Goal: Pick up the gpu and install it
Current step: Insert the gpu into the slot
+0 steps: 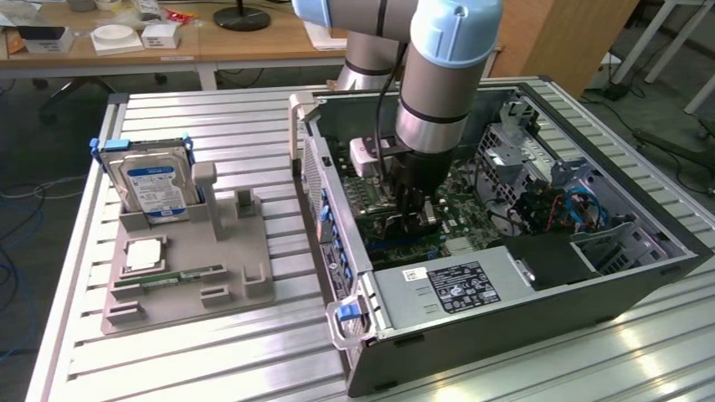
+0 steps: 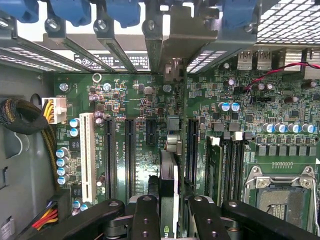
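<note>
Exterior view: your gripper (image 1: 410,219) is down inside the open computer case (image 1: 525,322), right over the board. The arm (image 1: 441,75) is a grey tube with pale blue joint caps. From here the card itself is lost under the wrist. The case lies on its side on the half of the table (image 1: 223,126) toward the exterior view's right. The tabletop is ribbed aluminium slats, matte silver. A moulded grey plastic fixture (image 1: 229,289) sits near the table edge on the exterior view's left. It carries an upright hard drive (image 1: 151,180) with a blue-white label and a narrow green memory stick (image 1: 184,275) lying flat. A wooden desk (image 1: 257,46) with small white boxes stands behind the table.

Wrist view: you see the gpu (image 2: 169,190) edge-on, a thin dark card with a pale strip along it. It stands upright on the green motherboard (image 2: 125,95), parallel to the long black expansion slots (image 2: 109,155) and between two of them. I can't tell whether it's fully seated. The black fingers (image 2: 146,215) sit narrow, one on each face of the card, clamping it. A silver perforated bracket (image 2: 175,35) lines up with the card at the case's rear wall, under blue plastic latches (image 2: 75,10). A metal-framed CPU socket (image 2: 280,192) is off to one side, a braided black cable bundle (image 2: 20,117) to the other.
</note>
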You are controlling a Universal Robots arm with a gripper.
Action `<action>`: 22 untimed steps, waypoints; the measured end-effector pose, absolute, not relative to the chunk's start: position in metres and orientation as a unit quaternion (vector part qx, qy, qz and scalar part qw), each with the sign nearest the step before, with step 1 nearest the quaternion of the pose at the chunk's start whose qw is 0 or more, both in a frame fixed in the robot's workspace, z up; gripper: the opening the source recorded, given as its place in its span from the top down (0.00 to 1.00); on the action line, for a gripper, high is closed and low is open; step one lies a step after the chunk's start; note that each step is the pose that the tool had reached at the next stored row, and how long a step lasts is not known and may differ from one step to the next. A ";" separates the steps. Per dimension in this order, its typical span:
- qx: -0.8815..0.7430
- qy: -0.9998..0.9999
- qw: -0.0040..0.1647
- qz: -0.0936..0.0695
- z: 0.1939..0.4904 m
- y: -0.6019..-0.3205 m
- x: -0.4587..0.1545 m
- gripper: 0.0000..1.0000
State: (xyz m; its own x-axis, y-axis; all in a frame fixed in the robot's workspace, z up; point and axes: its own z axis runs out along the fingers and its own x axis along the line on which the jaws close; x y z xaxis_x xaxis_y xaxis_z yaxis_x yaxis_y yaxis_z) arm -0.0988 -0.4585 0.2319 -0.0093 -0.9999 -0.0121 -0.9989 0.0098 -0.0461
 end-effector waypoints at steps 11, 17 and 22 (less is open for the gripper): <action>-0.704 0.710 0.020 -0.012 0.230 -0.459 -0.099 0.73; -0.704 0.710 0.020 -0.012 0.230 -0.459 -0.099 0.73; -0.704 0.710 0.021 -0.012 0.226 -0.459 -0.100 0.73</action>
State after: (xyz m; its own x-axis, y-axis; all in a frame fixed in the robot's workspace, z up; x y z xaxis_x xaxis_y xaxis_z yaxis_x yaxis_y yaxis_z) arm -0.0998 -0.4586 0.2263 -0.0090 -0.9999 -0.0117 -0.9989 0.0096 -0.0464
